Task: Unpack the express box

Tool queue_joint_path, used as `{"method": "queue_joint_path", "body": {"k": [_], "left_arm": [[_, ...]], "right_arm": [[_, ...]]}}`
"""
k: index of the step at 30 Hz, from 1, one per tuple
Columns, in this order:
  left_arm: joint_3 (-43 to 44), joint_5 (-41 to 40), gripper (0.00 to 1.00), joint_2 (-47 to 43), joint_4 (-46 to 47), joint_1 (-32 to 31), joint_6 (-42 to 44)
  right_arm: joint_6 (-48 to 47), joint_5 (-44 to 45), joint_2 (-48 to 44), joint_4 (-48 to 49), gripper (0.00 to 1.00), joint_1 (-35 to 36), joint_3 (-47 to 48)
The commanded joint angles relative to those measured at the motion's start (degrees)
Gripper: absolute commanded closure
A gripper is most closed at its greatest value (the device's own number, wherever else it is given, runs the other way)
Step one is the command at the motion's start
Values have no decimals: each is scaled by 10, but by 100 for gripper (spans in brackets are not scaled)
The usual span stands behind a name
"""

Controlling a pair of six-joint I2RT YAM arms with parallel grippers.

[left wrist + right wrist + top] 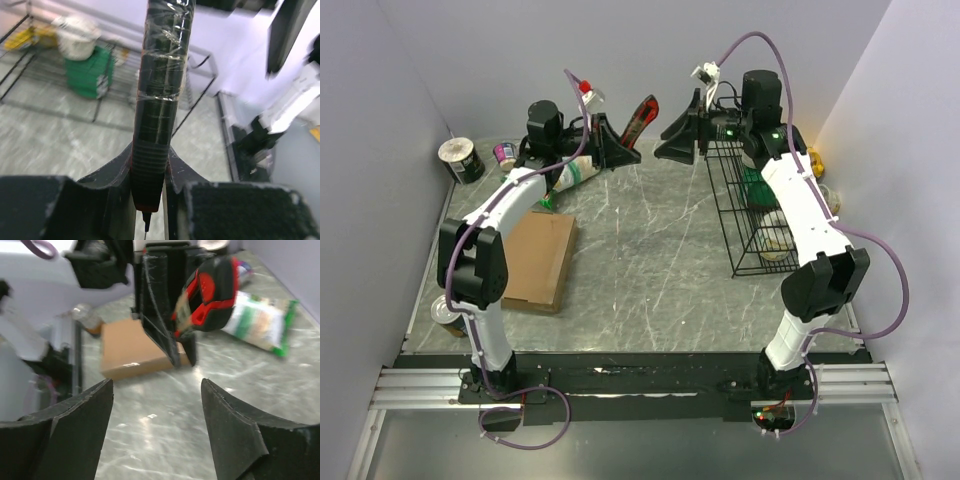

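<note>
Express box: the flat brown cardboard express box (535, 262) lies closed on the left of the worktop, towards the near side, under the left arm's elbow. Neither gripper touches it.
Left gripper: the left gripper (612, 148) is raised at the far middle. It pinches one end of a red-and-black utility knife (640, 118) whose handle is wrapped in clear tape. I cannot tell whether the blade is out.
Risk, grip: the hold is on one end only and the tape looks slick, so the knife could twist or slip on the way down to the box.
Risk, cut: the box is loose and nothing steadies it. A pushed blade could slide it left, or sink too deep and slice what is inside.
Risk, path: a green-and-white plastic snack bag (570, 175) lies between knife and box, and a low sweep could snag it.
Right gripper: the right gripper (680, 135) is spread wide and empty, facing the knife and close to it. A careless move by either arm could knock them together.
Rack: a black wire rack (745, 215) stands on the right, beside the right arm.
Worktop: a smooth grey marbled worktop (650, 260), which probably gives the box little friction.
Room: pale lilac walls close in on the left, far and right sides.
</note>
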Motion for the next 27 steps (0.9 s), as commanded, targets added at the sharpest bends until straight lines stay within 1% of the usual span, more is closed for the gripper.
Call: {"method": "queue_joint_path", "body": {"k": [1, 3, 8, 11, 16, 19, 22, 23, 27], "left_arm": [[34, 31, 99, -8, 146, -27, -121], [42, 38, 99, -5, 131, -28, -113], [53, 42, 99, -5, 96, -29, -96], [63, 50, 99, 1, 83, -31, -94], [86, 56, 99, 10, 46, -35, -77], [100, 59, 99, 14, 9, -36, -52], [109, 60, 99, 16, -13, -36, -37], [110, 59, 99, 17, -15, -36, -37], [122, 56, 99, 21, -38, -38, -20]], "right_arm": [[102, -49, -13, 103, 20, 11, 14], [95, -30, -5, 101, 20, 15, 24], [104, -14, 14, 117, 20, 19, 44], [73, -2, 21, 93, 20, 28, 60], [54, -3, 36, 71, 21, 33, 77], [3, 4, 41, 47, 22, 33, 90], [-55, 4, 48, 1, 22, 33, 119], [-67, 5, 50, -18, 22, 32, 130], [-85, 3, 51, -30, 23, 32, 138]]}}
